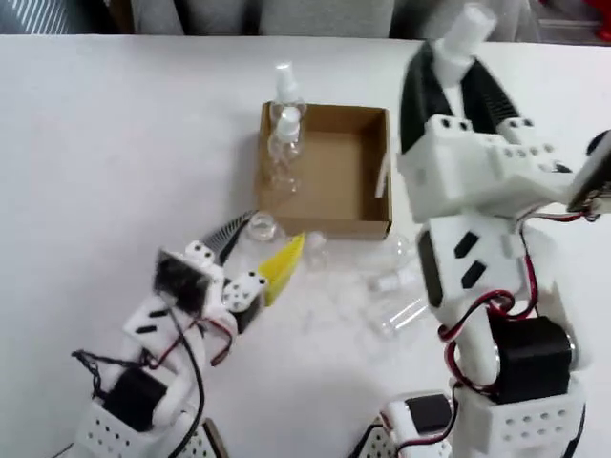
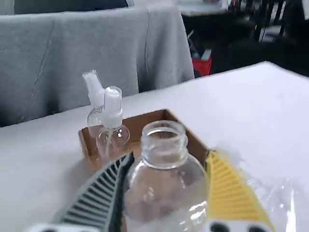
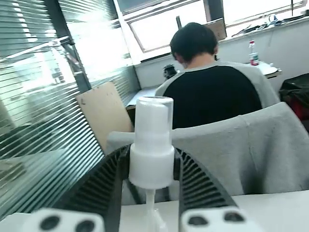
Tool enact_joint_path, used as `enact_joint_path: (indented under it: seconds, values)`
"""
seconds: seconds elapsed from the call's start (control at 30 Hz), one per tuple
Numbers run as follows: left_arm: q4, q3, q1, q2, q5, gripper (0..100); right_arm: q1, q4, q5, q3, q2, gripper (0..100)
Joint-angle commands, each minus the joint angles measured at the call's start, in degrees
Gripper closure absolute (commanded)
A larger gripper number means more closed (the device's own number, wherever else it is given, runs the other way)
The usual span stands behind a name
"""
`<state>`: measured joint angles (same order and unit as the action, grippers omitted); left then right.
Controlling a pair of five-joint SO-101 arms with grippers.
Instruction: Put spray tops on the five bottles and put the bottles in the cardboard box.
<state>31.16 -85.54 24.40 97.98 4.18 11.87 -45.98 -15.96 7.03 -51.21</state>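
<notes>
You are in an office: beyond the fingers [image 3: 96, 188] stand slatted window blinds [image 3: 43, 96], a bright window [image 3: 164, 24], a cluttered desk [image 3: 270, 70] and a grey-draped chair [image 3: 251, 145] behind the white bench [image 1: 115, 143].

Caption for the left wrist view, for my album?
Grey and yellow fingers hold an uncapped clear plastic bottle before a cardboard box with two spray-topped bottles.
</notes>
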Motion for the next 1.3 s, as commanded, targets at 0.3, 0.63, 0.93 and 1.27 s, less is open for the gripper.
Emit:
enact_joint_path:
  seconds: [0.3,0.63,0.93,1.27]
  values:
    - [-1.8,-3.9,0.0,6.5,6.2,97,18.6,23.5,1.1,11.8,-0.5,98.1]
    - [-2.1,-5.9,-2.6,6.5,3.5,97,23.8,34.8,9.0,23.7,-0.8,98.2]
    - [-9.3,-11.4,-2.7,6.5,-2.9,97,26.2,35.0,9.0,27.6,-0.9,98.2]
    - [-9.2,-11.4,-2.7,6.5,-3.0,97,27.3,35.1,9.0,35.3,-8.3,98.2]
